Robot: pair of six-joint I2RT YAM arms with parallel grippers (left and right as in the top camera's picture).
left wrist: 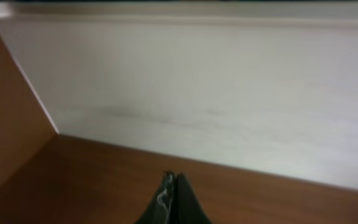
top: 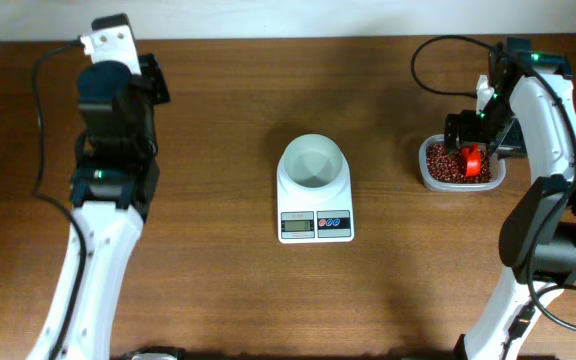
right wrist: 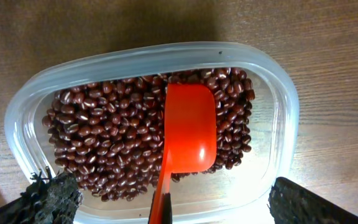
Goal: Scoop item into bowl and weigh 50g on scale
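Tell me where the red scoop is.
In the overhead view, the red scoop lies on the beans inside the clear tub, right of the scale.

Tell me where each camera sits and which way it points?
Overhead: above the table, looking straight down; left arm and right arm show, flanking the bowl on the scale.
Left wrist: on the left arm, facing a pale wall; shut fingertips show.
Right wrist: on the right arm, looking down into the tub of beans with a red scoop; open fingers show.
Shared: overhead and right wrist both show tub, beans, scoop.
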